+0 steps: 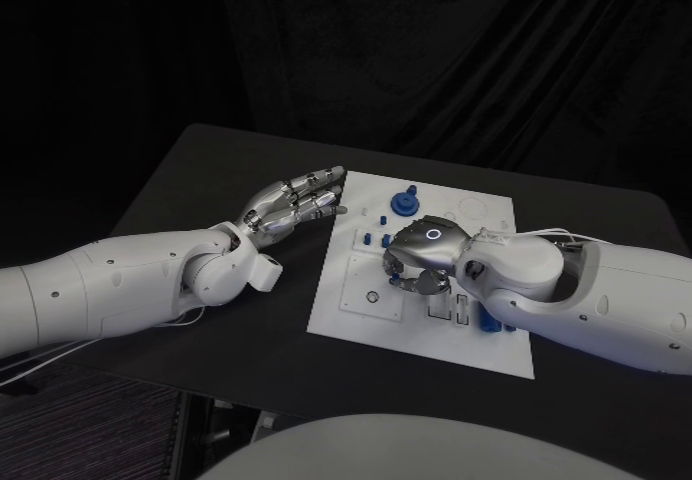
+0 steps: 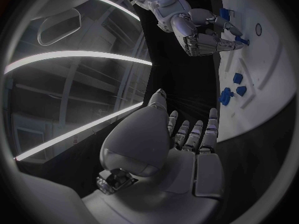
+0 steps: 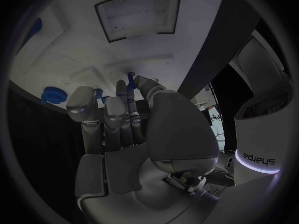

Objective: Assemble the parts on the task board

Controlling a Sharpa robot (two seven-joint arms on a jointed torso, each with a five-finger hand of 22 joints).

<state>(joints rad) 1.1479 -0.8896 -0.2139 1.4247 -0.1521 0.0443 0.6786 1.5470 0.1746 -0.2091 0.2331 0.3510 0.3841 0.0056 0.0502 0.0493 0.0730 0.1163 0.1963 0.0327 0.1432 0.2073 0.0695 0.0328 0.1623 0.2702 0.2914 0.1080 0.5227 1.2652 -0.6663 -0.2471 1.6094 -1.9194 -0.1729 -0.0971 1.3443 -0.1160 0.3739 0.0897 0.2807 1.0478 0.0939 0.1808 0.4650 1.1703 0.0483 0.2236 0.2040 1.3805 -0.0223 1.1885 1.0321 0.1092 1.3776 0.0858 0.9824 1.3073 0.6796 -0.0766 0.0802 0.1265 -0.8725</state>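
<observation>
The white task board [image 1: 421, 318] lies in the middle of the black table. My right hand [image 1: 415, 263] hovers curled over its centre and pinches a small blue peg [image 3: 131, 78] between thumb and a finger, close above the board. The left wrist view shows that hand [image 2: 198, 34] with the blue peg [image 2: 241, 41] at its fingertips. My left hand [image 1: 294, 202] hangs flat with straight fingers beside the board's far left corner, holding nothing. A blue round knob [image 1: 408, 200] stands at the board's far edge, and small blue parts [image 1: 378, 238] lie near it.
More blue parts [image 1: 490, 322] sit beside my right forearm at the board's near right. A dark rectangular recess [image 3: 136, 16] shows on the board on the near side of my right hand. Bare black table [image 1: 216, 170] surrounds the board.
</observation>
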